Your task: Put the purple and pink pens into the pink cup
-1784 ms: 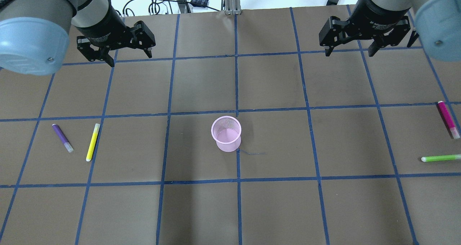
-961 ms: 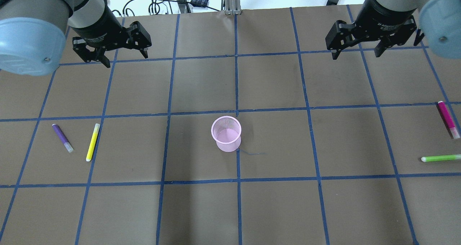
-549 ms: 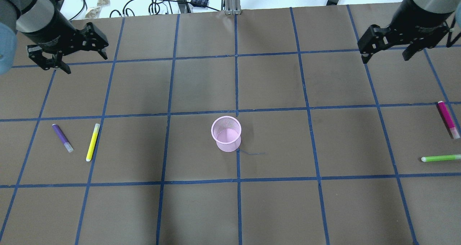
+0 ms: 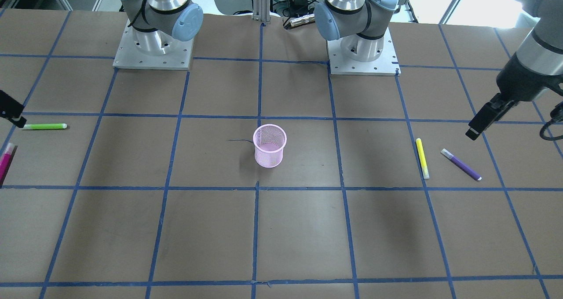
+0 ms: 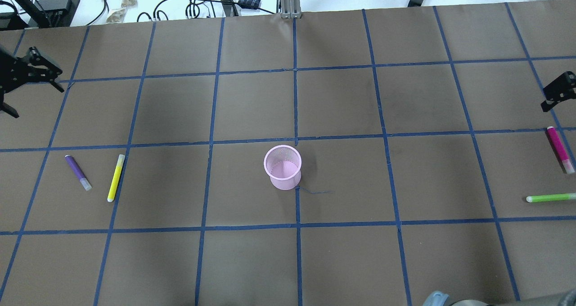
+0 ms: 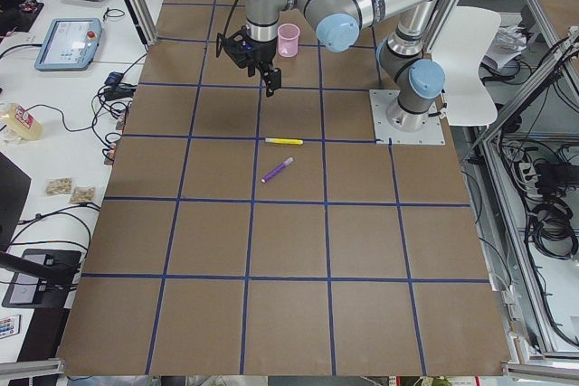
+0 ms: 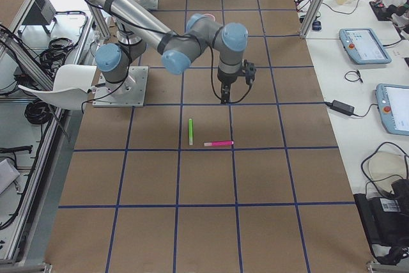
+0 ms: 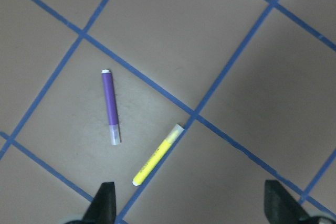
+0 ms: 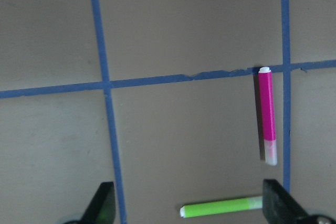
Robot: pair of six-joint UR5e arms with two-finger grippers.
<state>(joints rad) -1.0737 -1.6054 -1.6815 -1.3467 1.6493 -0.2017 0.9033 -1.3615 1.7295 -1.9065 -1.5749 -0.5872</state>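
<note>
The pink mesh cup (image 5: 282,166) stands upright mid-table. The purple pen (image 5: 78,172) lies flat at the left and shows in the left wrist view (image 8: 110,107). The pink pen (image 5: 557,148) lies flat at the far right and shows in the right wrist view (image 9: 267,115). My left gripper (image 8: 190,183) is open and empty, hovering above and just behind the purple pen. My right gripper (image 9: 189,183) is open and empty, hovering above the table just behind the pink pen. Both grippers sit at the overhead view's side edges.
A yellow pen (image 5: 116,177) lies right beside the purple pen. A green pen (image 5: 551,197) lies in front of the pink pen near the right edge. Cables and a metal post (image 5: 288,0) sit beyond the far edge. Blue tape lines grid the brown table.
Both arms have swung outward from the table's far middle to its side edges, each nearing its pen. Both grippers stay open. The pens and cup have not moved.
</note>
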